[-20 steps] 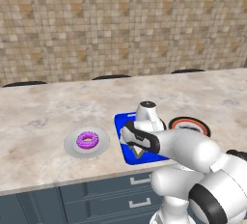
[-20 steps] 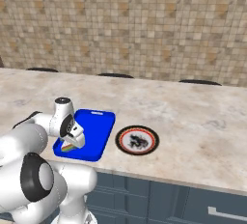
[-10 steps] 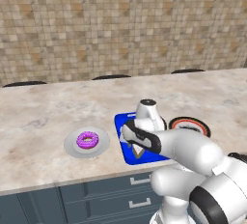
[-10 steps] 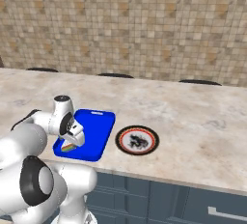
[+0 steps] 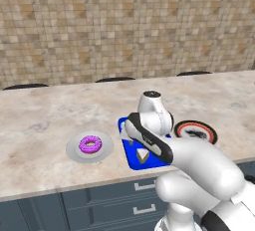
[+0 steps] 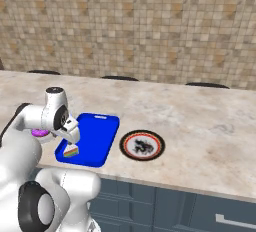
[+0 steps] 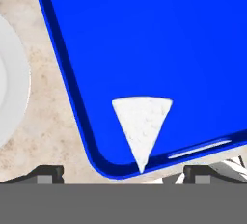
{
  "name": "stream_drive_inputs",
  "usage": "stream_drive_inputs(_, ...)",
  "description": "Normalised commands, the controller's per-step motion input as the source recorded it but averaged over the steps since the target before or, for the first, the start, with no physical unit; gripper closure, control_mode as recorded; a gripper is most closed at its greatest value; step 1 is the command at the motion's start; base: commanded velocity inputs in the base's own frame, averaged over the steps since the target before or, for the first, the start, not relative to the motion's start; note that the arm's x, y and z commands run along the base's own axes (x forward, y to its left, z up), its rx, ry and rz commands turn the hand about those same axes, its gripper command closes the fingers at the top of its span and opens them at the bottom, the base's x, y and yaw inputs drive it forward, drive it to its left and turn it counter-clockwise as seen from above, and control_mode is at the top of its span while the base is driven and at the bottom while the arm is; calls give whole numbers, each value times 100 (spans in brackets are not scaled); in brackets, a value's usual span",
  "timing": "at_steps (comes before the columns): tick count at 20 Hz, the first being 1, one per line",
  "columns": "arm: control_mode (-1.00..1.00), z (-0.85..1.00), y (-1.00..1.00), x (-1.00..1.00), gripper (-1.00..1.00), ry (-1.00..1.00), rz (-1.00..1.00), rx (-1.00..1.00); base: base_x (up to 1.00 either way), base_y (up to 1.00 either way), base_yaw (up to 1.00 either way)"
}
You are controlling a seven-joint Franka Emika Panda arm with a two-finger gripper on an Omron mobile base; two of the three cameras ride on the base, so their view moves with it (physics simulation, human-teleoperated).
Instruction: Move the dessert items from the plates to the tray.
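Observation:
The white cake wedge (image 7: 142, 126) lies flat in the near corner of the blue tray (image 7: 144, 39), its tip toward the rim. My gripper (image 7: 123, 172) hovers just above it, open, with its fingertips (image 7: 48, 172) wide apart and touching nothing. From the base, the wedge (image 5: 143, 155) sits on the tray (image 5: 130, 159) below my hand. The purple-iced doughnut (image 5: 90, 145) rests on the light grey plate (image 5: 74, 155), left of the tray. To the tray's right, the patterned plate (image 5: 195, 131) holds nothing. In the right base view the wedge (image 6: 71, 151) lies at the tray's (image 6: 95, 136) near left corner.
The counter's front edge (image 5: 60, 187) runs close in front of the tray and plates, with drawers below. A tiled wall (image 5: 124, 26) stands at the back. The grey plate's rim (image 7: 9, 83) shows left of the tray in the hand view.
My hand has lifted slightly above the tray. The cake wedge stays where it lay, and the doughnut and both plates have not moved.

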Motion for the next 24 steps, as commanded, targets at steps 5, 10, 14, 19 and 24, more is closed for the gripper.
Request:
stream_drive_inputs(5,-100,42,68,-6,-100,0,5,0,0,0,0)
stream_drive_inputs(10,-100,30,63,1,-100,0,3,0,0,0,0)
stream_drive_inputs(14,-100,7,50,8,-100,0,1,0,0,0,0)
stream_drive_inputs(19,-100,2,35,17,-100,0,0,0,0,0,0)
stream_drive_inputs(24,-100,0,2,32,-100,0,0,0,0,0,0)
